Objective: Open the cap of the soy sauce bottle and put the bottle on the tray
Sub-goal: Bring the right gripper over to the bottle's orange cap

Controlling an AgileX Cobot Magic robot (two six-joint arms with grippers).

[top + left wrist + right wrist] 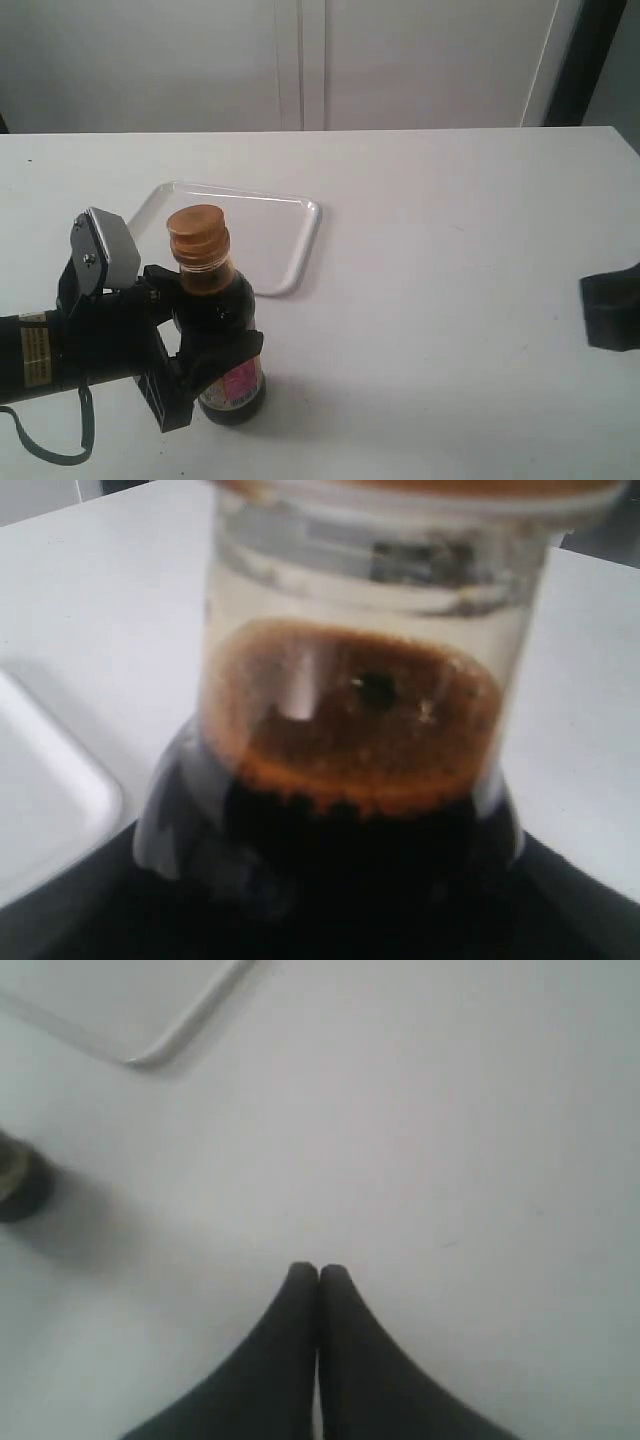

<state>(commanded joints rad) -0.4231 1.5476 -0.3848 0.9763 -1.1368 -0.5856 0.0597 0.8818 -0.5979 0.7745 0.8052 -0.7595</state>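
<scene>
Nearest my left wrist camera, filling the middle of its view and soft with blur, is the soy sauce bottle [360, 780] — clear neck above, a rusty-brown surface of liquid, then black below where its body runs out of the picture. Only a thin orange-brown strip at the top edge shows of the cap [420, 485] there; in the exterior view the cap [197, 232] sits closed on the neck, ridged sides facing the camera. My left end effector [205, 335] is clamped around the bottle's dark body, one black finger [235, 355] crossing in front of it and covering most of the label, of which only a pink-red patch shows low down. The soy sauce bottle [215, 330] stands upright on the white desk [450, 250], its base touching the surface, just in front of the tray [280, 235] and not on it. The tray's near-left part is hidden behind my arm and the bottle. In my left wrist view a rounded corner of the tray [50, 800] shows beside the bottle. My right end effector [318, 1275] hangs over bare desk with its two black fingertips pressed together, holding nothing — the exterior view cuts it down to a dark block at the right edge. In the right wrist view a tray corner [150, 1045] and the bottle's base [20, 1185] appear, both cropped.
</scene>
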